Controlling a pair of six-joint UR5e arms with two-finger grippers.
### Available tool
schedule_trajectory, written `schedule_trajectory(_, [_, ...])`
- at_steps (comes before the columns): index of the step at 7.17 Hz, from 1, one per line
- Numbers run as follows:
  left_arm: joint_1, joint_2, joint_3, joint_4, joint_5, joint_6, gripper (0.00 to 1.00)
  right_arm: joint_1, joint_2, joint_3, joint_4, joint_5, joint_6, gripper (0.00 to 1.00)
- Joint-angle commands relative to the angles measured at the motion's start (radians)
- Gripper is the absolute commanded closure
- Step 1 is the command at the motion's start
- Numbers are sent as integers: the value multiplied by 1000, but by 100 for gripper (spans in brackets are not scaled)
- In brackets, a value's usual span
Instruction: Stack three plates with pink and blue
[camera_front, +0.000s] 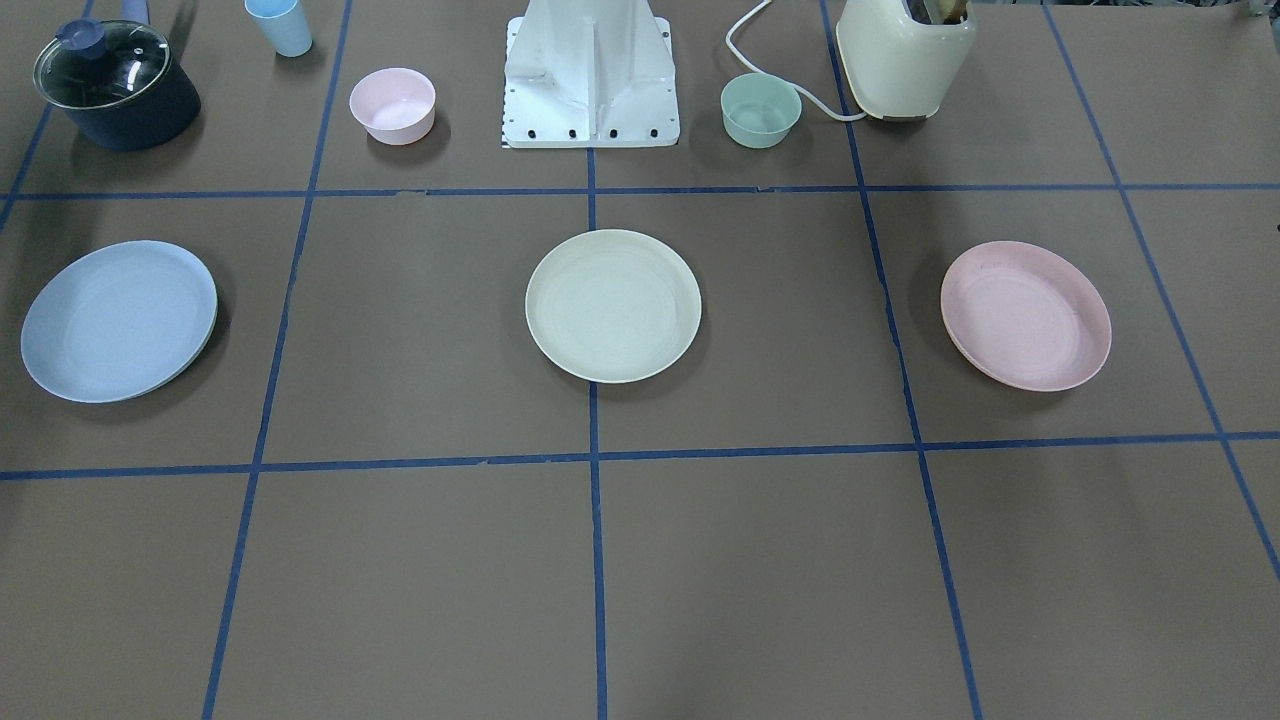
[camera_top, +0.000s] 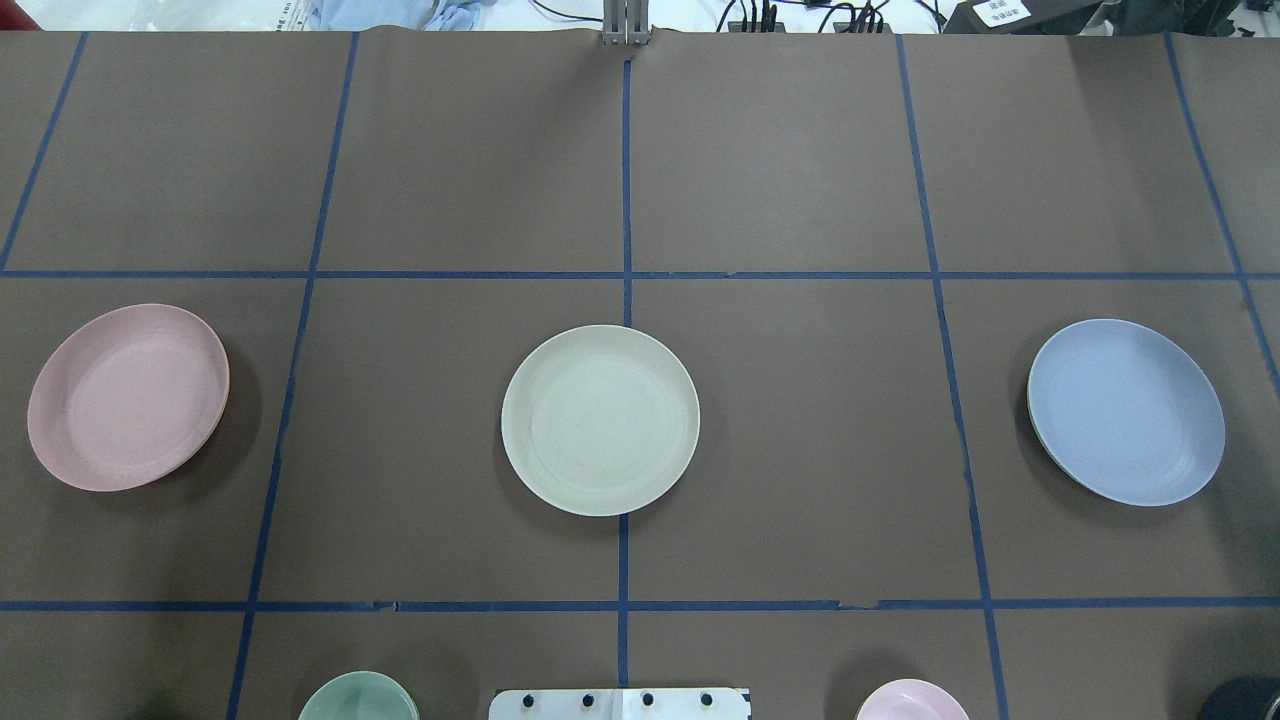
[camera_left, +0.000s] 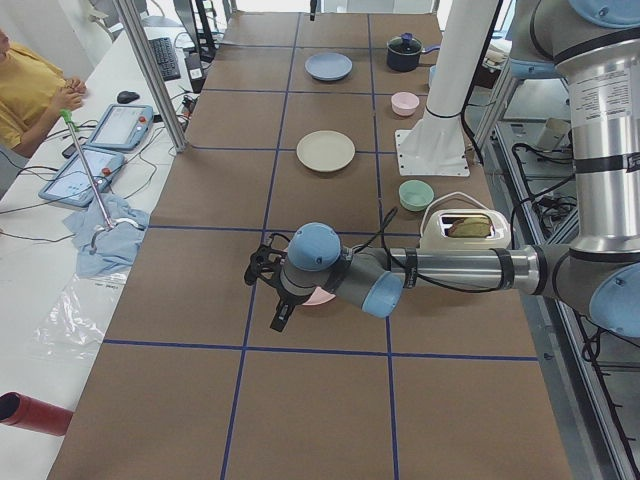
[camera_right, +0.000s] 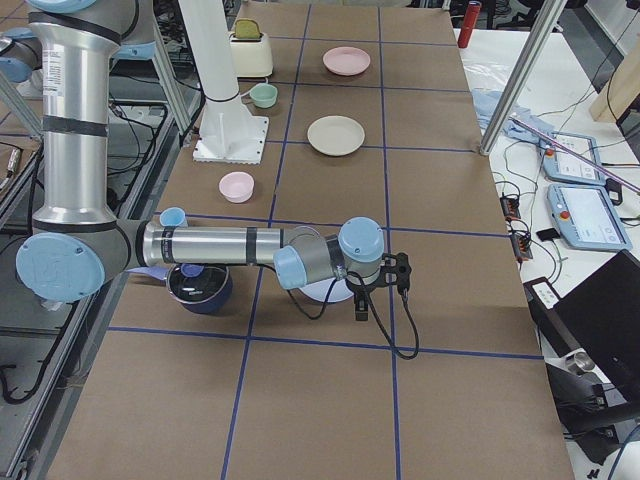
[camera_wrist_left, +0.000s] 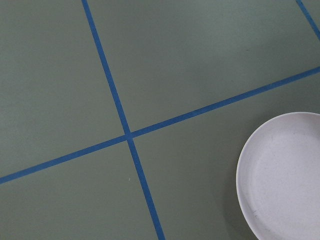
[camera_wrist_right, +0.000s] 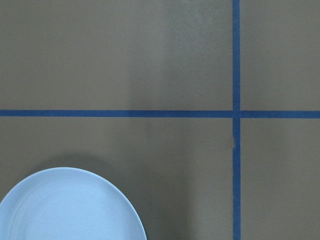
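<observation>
Three plates lie apart in a row on the brown table. The cream-white plate (camera_front: 613, 305) is in the middle (camera_top: 600, 420). The pale pink plate (camera_front: 1026, 315) is on my left side (camera_top: 128, 397) and shows in the left wrist view (camera_wrist_left: 285, 175). The pale blue plate (camera_front: 119, 320) is on my right side (camera_top: 1126, 411) and shows in the right wrist view (camera_wrist_right: 70, 205). My left gripper (camera_left: 268, 290) hangs over the pink plate's far edge. My right gripper (camera_right: 385, 285) hangs over the blue plate's far edge. Both show only in side views; they are open.
Near the robot base (camera_front: 590, 80) stand a small pink bowl (camera_front: 392, 105), a mint-green bowl (camera_front: 761, 110), a dark pot with a glass lid (camera_front: 115, 85), a blue cup (camera_front: 280, 25) and a cream toaster (camera_front: 905, 55). Blue tape lines grid the table.
</observation>
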Motion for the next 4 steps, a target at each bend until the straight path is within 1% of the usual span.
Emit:
schedule_trajectory(1, [78, 3, 35, -3, 4, -33, 0, -27, 0, -7, 4, 2, 1, 0])
schedule_trajectory(2, [102, -4, 65, -4, -5, -65, 1, -35, 0, -7, 3, -3, 1, 0])
schedule_trajectory(4, [198, -77, 167, -3, -50, -120, 3, -50, 5, -10, 3, -6, 1, 0])
